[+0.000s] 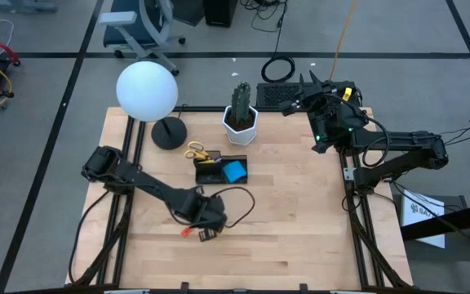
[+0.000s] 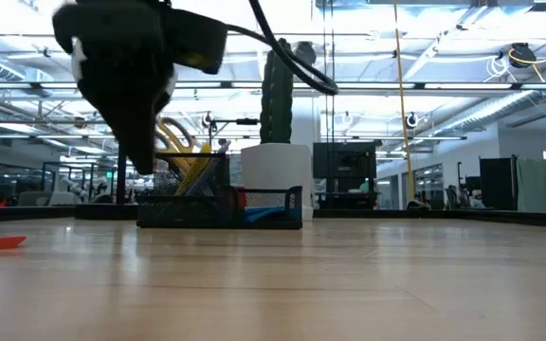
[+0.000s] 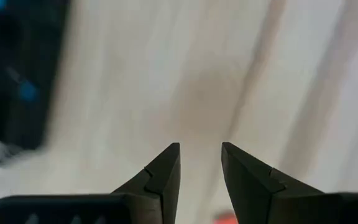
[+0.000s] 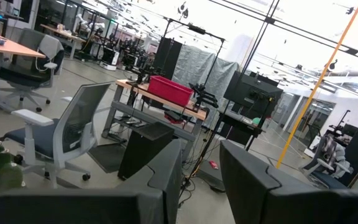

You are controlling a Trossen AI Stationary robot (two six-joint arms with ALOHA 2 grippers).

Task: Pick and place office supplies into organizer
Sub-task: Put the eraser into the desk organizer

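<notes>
Left hand (image 3: 200, 163) over table (image 1: 300, 220), fingers narrowly apart, holding nothing.
Red-orange piece (image 1: 185, 232) just beside it; organizer (image 1: 221, 170) beyond; right hand (image 4: 201, 163) likewise narrow, empty.

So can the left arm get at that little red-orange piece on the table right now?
Probably yes. The left gripper hovers open and empty over bare wood, the red-orange piece lying just beside it, with nothing between. The right gripper waits far off by the keyboard.

Bright overhead ceiling lights (image 2: 425, 57) glare in the low view; the left wrist view is blurred.
</notes>
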